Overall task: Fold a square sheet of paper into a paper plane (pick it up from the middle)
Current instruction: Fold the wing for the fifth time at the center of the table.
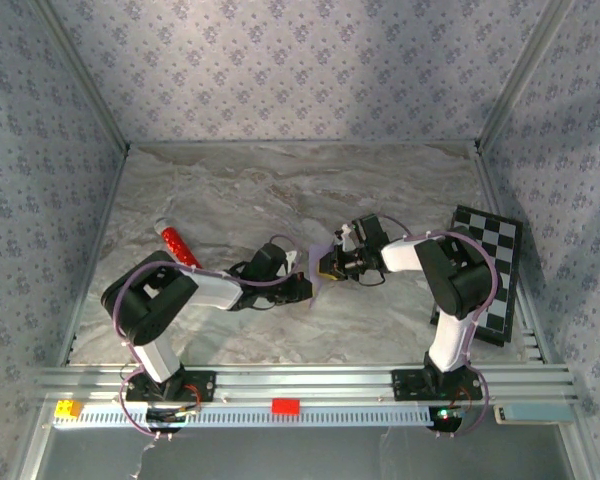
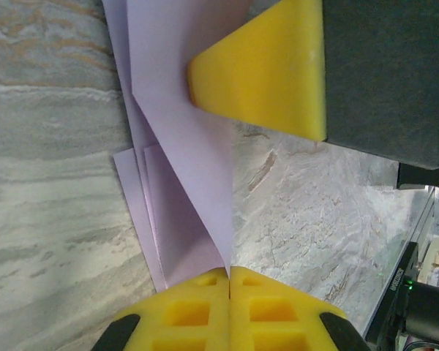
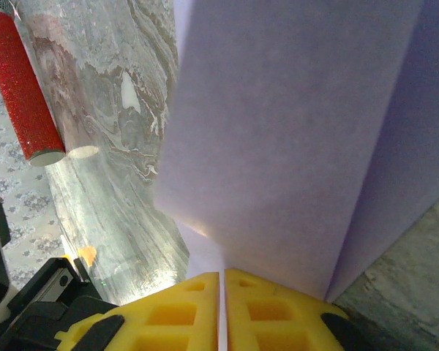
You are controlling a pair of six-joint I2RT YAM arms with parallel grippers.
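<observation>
Stage: late, we judge | lilac paper sheet (image 2: 186,168) creased into layers, lifted near tabletop (image 2: 51,219) centre, red cylinder (image 1: 177,246) at its 9 o'clock | left pincer (image 2: 228,272) clamped on sheet | right pincer (image 3: 222,276) clamped on sheet | to do: last folds.

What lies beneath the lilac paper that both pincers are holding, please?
The marbled table shows around and below the paper, pinched by the left pincer and right pincer; whatever sits directly under its folded layers is covered.

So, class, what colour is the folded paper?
Plain pale lilac paper; right wrist view shows it best.
</observation>
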